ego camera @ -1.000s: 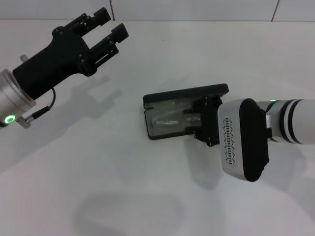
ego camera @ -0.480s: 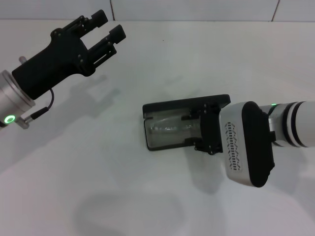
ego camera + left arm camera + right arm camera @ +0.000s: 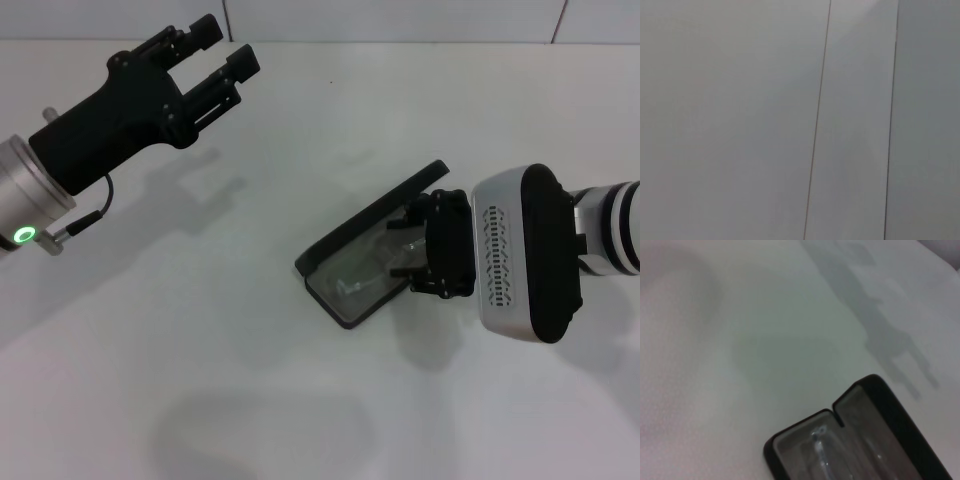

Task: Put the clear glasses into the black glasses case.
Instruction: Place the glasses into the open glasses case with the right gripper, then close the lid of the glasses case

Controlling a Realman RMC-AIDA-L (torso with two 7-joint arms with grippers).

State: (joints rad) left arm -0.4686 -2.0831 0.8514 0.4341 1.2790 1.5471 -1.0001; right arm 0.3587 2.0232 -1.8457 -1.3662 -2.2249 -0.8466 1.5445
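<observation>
The transparent plastic clear glasses lie inside the open, slim black hard glasses case on the white worktop. They look light, slippery and brittle, so I judge the rigid case the safer hold. The right hand sits at the case's end, its grip hidden; the left hand hovers well apart, fingers spread, empty.

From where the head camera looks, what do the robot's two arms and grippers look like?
The left gripper is matte black with ribbed fingers on a silver wrist carrying a green ring light and a thin black cable. The right gripper is black too, behind a silver-and-black housing with perforated dots on a white forearm.

I see a plain white table filling my head view. Pale wall panels with thin seams run behind it; soft shadows lie across the tabletop
</observation>
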